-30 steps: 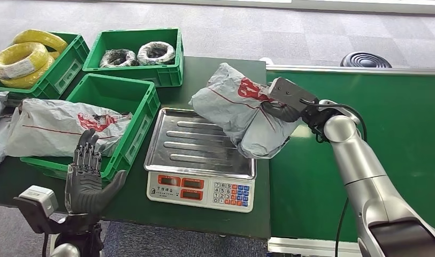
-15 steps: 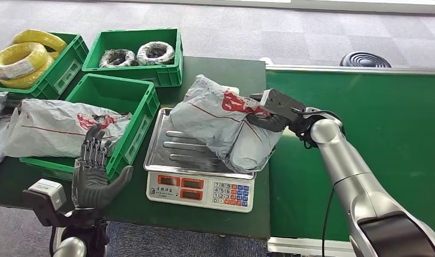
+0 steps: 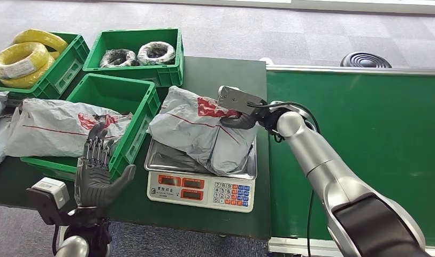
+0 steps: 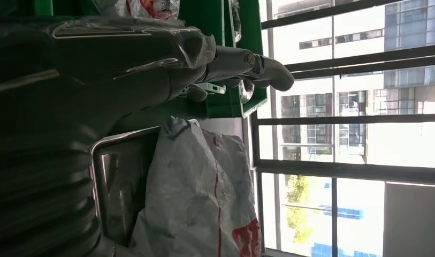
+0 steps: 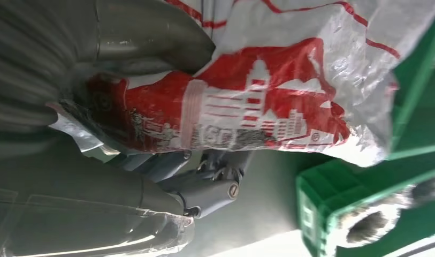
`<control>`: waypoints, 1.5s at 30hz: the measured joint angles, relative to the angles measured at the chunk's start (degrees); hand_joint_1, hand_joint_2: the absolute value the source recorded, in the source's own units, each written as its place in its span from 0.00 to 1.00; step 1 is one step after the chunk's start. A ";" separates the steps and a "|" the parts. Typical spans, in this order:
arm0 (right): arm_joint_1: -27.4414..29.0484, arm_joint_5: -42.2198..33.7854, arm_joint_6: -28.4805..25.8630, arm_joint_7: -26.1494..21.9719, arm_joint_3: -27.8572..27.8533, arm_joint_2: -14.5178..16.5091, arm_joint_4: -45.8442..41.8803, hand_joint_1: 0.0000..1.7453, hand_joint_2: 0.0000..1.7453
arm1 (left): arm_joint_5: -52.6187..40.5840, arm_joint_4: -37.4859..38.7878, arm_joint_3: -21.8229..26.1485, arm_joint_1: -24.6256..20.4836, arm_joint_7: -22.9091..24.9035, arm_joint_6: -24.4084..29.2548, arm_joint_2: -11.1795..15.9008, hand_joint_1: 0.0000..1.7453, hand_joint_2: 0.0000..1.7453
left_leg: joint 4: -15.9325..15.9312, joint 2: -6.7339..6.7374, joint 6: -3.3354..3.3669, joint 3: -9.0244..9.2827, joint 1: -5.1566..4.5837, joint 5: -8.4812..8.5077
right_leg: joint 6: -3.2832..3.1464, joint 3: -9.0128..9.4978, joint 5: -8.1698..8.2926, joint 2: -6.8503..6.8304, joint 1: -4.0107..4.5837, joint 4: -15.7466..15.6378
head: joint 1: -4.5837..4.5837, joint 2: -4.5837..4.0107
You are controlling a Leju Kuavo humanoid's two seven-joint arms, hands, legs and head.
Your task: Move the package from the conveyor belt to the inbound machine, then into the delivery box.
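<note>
Over scale [image 3: 201,187], right hand [image 3: 246,116] releasing package [image 3: 201,131]

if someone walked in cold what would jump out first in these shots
Probably the grey package with red print, being released by the right robot hand on the tray of the weighing scale at the table's middle. Next, the yellow coils in a green crate at the far left, and the left robot hand raised open at the near edge.

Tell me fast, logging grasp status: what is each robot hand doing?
Left robot hand: open, holding nothing.
Right robot hand: releases the grey package on the scale tray.
</note>
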 joint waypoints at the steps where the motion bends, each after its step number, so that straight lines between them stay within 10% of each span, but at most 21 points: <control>1: -0.02 0.11 -0.57 0.15 0.11 -0.03 1.57 0.00 1.00 | 0.05 -0.03 -0.01 0.01 0.09 -0.08 0.00 0.00 1.00 | 0.00 0.00 0.00 0.00 0.00 0.00 | 0.00 0.00 0.00 0.00 0.00 0.00 | -0.01 0.00; 13: 0.68 0.67 -2.79 -0.14 0.25 -0.88 9.91 0.00 1.00 | -0.29 -0.50 -0.03 0.00 1.08 -0.72 -0.28 0.00 1.00 | 0.00 0.04 0.00 0.04 0.01 0.00 | 0.01 -0.02 0.01 0.03 0.02 0.00 | -0.02 0.00; 19: 2.84 2.20 -12.38 -6.27 -1.22 -1.60 8.29 0.00 1.00 | -3.43 -2.04 -0.02 0.45 2.02 -1.73 -0.56 0.00 1.00 | 0.02 0.04 0.00 0.04 0.00 0.00 | 0.01 0.01 0.02 0.03 0.00 0.00 | 0.00 0.00; 36: 18.23 2.97 -21.44 -8.93 -16.84 -8.07 -37.33 0.00 1.00 | -20.08 -2.50 -7.77 -11.79 9.62 0.04 -0.34 0.00 1.00 | 0.05 -0.10 0.00 0.08 0.00 0.00 | -0.01 0.03 0.04 -0.05 0.00 -0.03 | -0.02 0.00; 45: 48.96 1.50 -51.08 -14.85 -24.40 -9.46 -64.41 0.00 1.00 | -38.41 7.14 -12.93 -19.95 23.62 4.33 0.23 0.00 1.00 | -0.01 -0.18 0.05 -0.06 0.01 -0.12 | 0.02 -0.02 -0.04 -0.14 0.01 -0.07 | -0.03 0.00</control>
